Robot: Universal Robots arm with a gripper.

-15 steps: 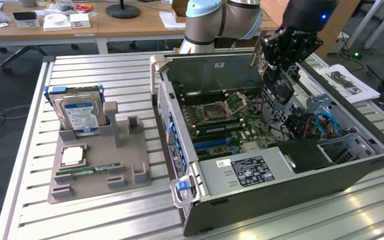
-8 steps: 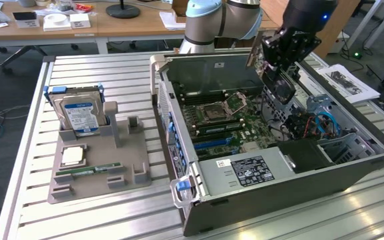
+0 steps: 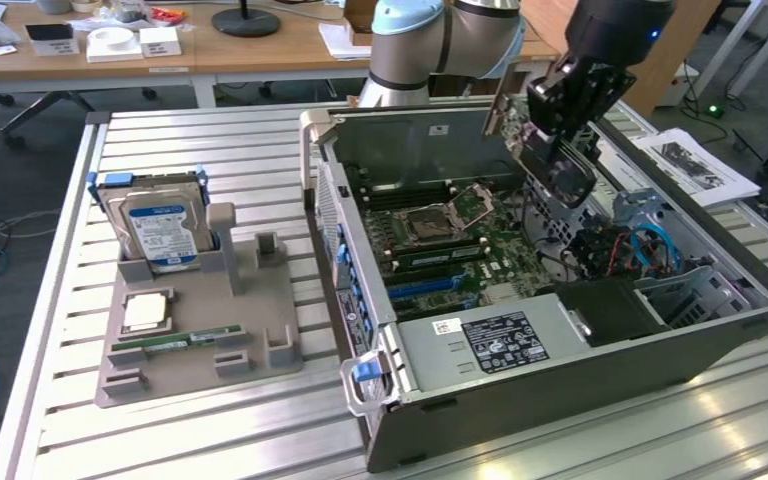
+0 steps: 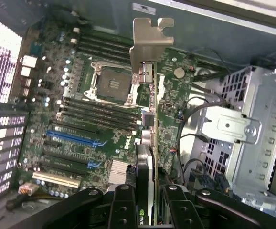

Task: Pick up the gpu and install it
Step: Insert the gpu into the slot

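While the two black fingers (image 4: 122, 210) of the one gripper (image 3: 560, 140) are clenched on either face of the gpu (image 4: 146, 160), the card hangs over the open computer case (image 3: 558, 385), above the motherboard (image 4: 80, 109) and apart from its slots. One silvery bracket (image 4: 150, 45) caps the card's far end.

On the board I count one CPU socket (image 4: 111, 86), one long blue slot (image 4: 73, 138), one pale slot (image 4: 57, 180) and one finned heatsink (image 4: 119, 169). Beside the case, toward the exterior view's left, one grey holder (image 3: 197, 350) carries one upright hard drive (image 3: 160, 232) with a blue-white label, one square processor (image 3: 144, 312) and one green RAM stick (image 3: 177, 340). What the blue rails by the drive belong to is hard to make out.

The wrist view sees the card edge-on, so its faces and connector edge are hidden, and the finger bases are cut off by the frame. In the exterior view the gripper covers much of the card.

The card sits between the socket and the metal drive cage (image 4: 252, 133), with black cables (image 4: 195, 112) looping near its cage side. The socket side is more open. The case's top is open, its rim well below the gripper's body. The slatted table (image 3: 211, 140) around the case has bare room.
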